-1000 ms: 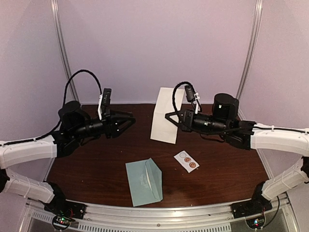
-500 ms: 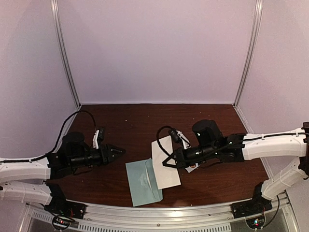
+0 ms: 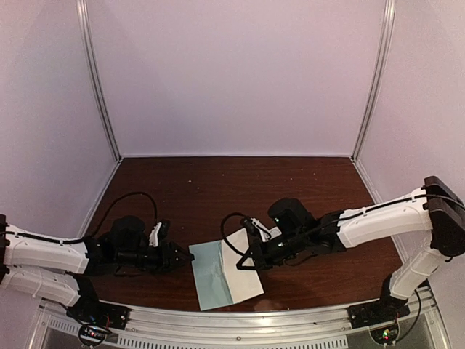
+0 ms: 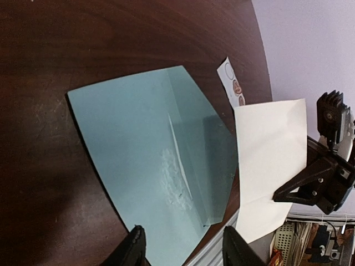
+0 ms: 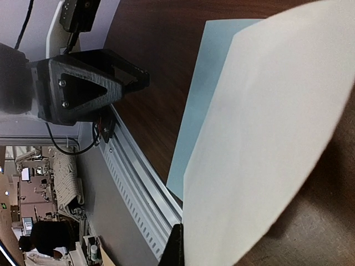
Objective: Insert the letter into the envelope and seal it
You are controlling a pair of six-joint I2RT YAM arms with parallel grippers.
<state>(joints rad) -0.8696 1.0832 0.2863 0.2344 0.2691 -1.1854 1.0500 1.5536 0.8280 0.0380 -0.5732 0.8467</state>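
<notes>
The pale teal envelope (image 3: 209, 276) lies flat near the front edge, its pointed flap open toward the right (image 4: 208, 149). My right gripper (image 3: 249, 259) is shut on the white letter (image 3: 245, 278) and holds it low over the envelope's right side, overlapping the flap. In the right wrist view the letter (image 5: 266, 144) fills much of the frame's right half, with one fingertip (image 5: 176, 249) at its edge and the envelope (image 5: 213, 77) behind it. My left gripper (image 3: 183, 258) is open and low at the envelope's left edge, with the envelope (image 4: 144, 155) in front of its fingers (image 4: 135, 249). It holds nothing.
A small white strip of round stickers (image 4: 232, 88) lies just beyond the envelope's flap, under my right arm. The metal front rail (image 3: 240, 316) runs close in front of the envelope's near edge. Pale walls enclose the brown table (image 3: 218, 189).
Both arms have come down from mid-air to the table. The right one carried the letter down and forward onto the envelope's right side. The left one lowered to the envelope's left edge.
</notes>
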